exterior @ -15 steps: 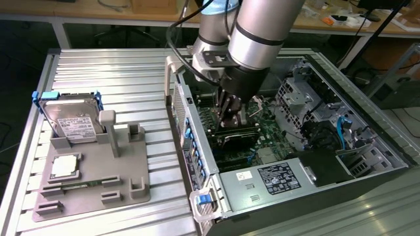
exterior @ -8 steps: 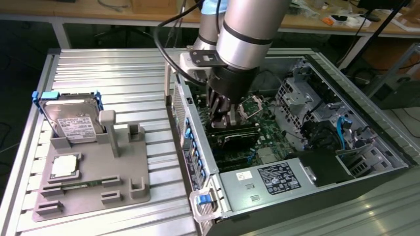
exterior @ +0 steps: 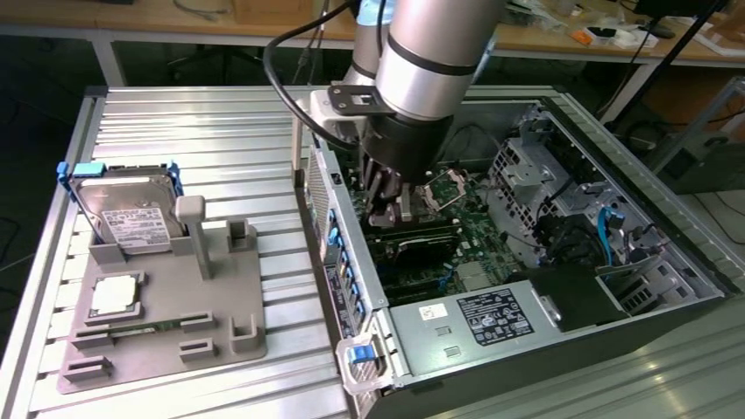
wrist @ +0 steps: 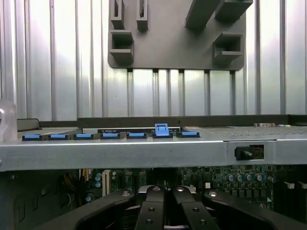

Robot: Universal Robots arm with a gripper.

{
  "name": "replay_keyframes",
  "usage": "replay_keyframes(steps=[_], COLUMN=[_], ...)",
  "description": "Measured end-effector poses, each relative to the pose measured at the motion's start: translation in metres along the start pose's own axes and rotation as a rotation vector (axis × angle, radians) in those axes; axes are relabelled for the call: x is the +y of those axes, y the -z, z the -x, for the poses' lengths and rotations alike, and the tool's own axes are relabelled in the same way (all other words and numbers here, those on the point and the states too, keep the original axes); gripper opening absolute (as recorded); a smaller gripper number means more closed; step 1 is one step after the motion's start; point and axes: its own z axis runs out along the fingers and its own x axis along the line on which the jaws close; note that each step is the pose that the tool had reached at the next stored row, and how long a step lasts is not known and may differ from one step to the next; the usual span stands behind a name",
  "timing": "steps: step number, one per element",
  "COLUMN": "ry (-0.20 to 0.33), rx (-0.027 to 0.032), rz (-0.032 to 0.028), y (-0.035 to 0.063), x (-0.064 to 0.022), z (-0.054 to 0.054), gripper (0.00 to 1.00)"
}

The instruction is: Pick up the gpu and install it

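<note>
**Arm reaches into the open computer case**

In the exterior view, a ribbed metal bench [exterior: 198, 131] stands in a workshop, with cluttered wooden tables behind it. On the exterior view's left, a grey holder tray [exterior: 163, 327] carries a silver hard drive [exterior: 131, 216] with a white label, standing upright in a blue frame, and a small square chip [exterior: 117, 295] lying flat. On the exterior view's right lies an open computer case [exterior: 559, 262] with its motherboard [exterior: 448, 240] exposed and a labelled power supply [exterior: 466, 327] at the near end. The arm comes down from above, and its end effector [exterior: 390, 208] is low inside the case, just over the motherboard. The gpu [exterior: 407, 234] appears as a dark, long card directly beneath the end effector, down at the board; whether it is seated I cannot tell.

In the wrist view, the end effector [wrist: 165, 211] has its black fingers [wrist: 152, 208] drawn together. Beyond them run the case's metal edge [wrist: 144, 153] with a row of blue tabs [wrist: 110, 135], then the bench and the grey tray [wrist: 172, 43].
</note>
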Motion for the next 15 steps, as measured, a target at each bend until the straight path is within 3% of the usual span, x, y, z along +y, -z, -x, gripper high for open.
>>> replay_keyframes(steps=[6, 15], ry=[0.000, 0.000], rx=[0.0001, -0.0010], rz=[0.0026, 0.0114], y=[-0.0002, -0.0040], x=[0.0040, 0.0059], z=[0.0005, 0.0006], gripper=[0.11, 0.11])
